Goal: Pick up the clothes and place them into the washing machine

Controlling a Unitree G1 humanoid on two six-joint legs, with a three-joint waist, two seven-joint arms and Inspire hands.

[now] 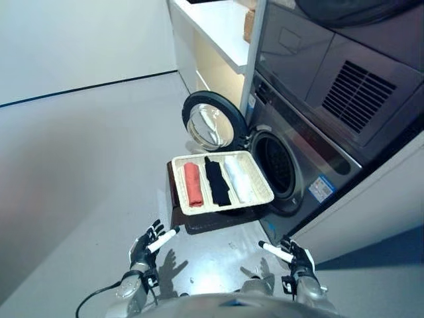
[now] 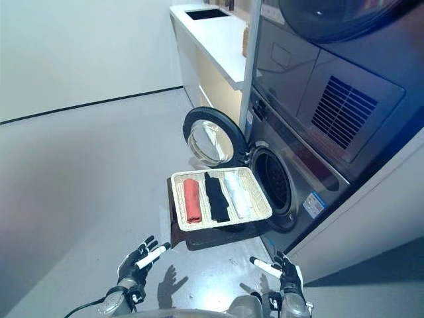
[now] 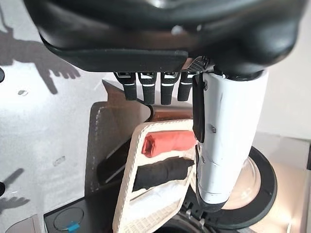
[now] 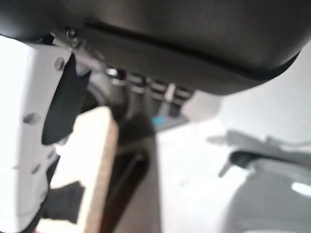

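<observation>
A shallow wicker basket [image 1: 260, 177] rests on a low dark brown box [image 1: 199, 220] in front of the washing machine [image 1: 311, 142]. In it lie a rolled red cloth [image 1: 193, 183], a black cloth [image 1: 216, 181] and a white cloth [image 1: 238, 179] side by side. The machine's round door [image 1: 210, 122] stands open and the drum opening [image 1: 275, 165] is dark. My left hand [image 1: 147, 247] is open and empty, low and short of the box. My right hand [image 1: 297, 257] is open and empty, low beside the machine's front. The red cloth [image 3: 167, 142] and basket [image 3: 127, 194] also show past my left fingers.
A white counter [image 1: 215, 23] with cabinets runs along the wall behind the open door. A second appliance with a vent grille [image 1: 361, 93] sits above the washing machine. Grey floor [image 1: 86, 165] spreads to the left of the box.
</observation>
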